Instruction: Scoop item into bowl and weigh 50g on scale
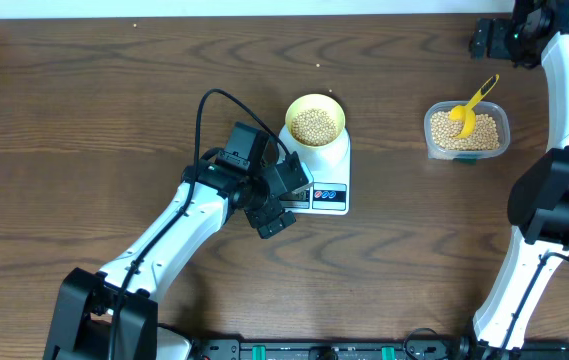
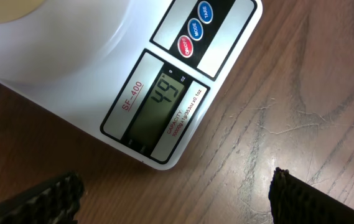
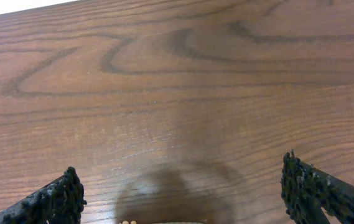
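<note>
Beans: heaped in the bowl, which sits on the scale so that their weight registers.
Display: reads 49, seemingly just short of the target.
Left gripper: fingers spread and empty, hovering just in front of the scale's display edge, probably so its camera can read the figure.
Tub: well to the right of the scale, with more beans and the yellow scoop resting inside, handy for a top-up.
Right gripper: spread wide and holding nothing, far right of and behind the scale, clear of the weighing.
</note>
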Tool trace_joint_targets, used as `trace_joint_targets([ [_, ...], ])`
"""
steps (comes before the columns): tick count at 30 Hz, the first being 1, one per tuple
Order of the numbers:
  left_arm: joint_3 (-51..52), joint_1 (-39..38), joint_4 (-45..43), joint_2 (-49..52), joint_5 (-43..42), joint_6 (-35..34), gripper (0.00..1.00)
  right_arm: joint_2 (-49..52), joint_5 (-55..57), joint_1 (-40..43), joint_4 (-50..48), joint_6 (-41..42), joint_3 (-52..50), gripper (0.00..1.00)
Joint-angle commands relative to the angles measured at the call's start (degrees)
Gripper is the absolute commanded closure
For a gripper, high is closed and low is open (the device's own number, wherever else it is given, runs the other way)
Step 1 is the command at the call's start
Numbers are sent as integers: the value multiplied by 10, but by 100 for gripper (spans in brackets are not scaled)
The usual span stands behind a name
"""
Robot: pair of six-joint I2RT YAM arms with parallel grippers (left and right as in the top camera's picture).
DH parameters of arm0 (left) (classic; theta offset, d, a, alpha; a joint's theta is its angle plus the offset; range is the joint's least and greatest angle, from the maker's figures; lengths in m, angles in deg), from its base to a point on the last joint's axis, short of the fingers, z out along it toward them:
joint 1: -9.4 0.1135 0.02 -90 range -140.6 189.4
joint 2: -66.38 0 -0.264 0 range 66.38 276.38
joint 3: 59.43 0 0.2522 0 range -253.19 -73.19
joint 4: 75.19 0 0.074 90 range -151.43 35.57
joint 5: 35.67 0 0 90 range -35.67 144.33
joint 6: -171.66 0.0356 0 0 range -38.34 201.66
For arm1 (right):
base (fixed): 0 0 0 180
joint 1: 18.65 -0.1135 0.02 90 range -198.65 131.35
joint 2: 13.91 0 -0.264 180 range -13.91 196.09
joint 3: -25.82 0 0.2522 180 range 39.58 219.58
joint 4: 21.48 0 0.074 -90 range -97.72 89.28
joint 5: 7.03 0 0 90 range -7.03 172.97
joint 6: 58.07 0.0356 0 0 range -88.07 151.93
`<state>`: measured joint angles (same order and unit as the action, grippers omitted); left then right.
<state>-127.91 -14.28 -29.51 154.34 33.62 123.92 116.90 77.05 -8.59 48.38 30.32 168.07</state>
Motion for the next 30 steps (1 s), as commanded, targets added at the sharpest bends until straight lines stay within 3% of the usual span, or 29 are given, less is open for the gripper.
trace_joint_targets([
  [1,1,2,2,-2,-7,6,2,1,4,0,1,7,8,1],
  [30,1,2,2,-2,8,6,2,1,4,0,1,7,8,1],
])
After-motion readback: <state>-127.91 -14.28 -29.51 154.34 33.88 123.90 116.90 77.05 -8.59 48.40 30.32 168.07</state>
